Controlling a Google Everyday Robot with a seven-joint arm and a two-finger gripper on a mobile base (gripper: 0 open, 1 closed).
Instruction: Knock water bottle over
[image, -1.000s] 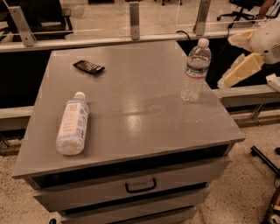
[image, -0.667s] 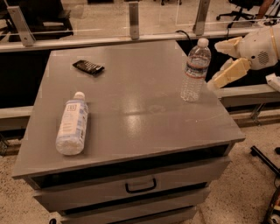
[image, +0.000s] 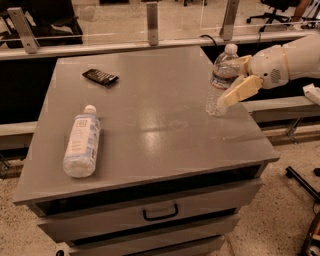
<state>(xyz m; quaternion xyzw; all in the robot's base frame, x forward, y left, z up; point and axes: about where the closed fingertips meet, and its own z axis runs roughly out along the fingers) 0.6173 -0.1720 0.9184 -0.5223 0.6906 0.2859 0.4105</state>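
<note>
While the water bottle (image: 221, 80) stands upright on its base, the task is judged not yet done. It sits on the grey cabinet top (image: 165, 125), toward the right rear corner and close to the right-hand edge, with its white cap uppermost and its long axis vertical.

The gripper (image: 239, 91) reaches in from the right of the view on the single white arm (image: 287, 62). It is level with the bottle's middle and overlaps that part of the body in the view. Whether it is pressing on the plastic or merely just beside it cannot be told, but the gripper is spread open.

The governing relation is that the bottle lies immediately leftward of the gripper as seen, with open cabinet top beyond it. A sideways push in that direction would, in my judgement, tip it inward, and contact higher on the body would topple it more readily than contact near the base.

Also noted are a labelled bottle (image: 81, 142) lying on its side near the front left and a dark flat object (image: 100, 77) at the rear left, both well apart from the working area.
</note>
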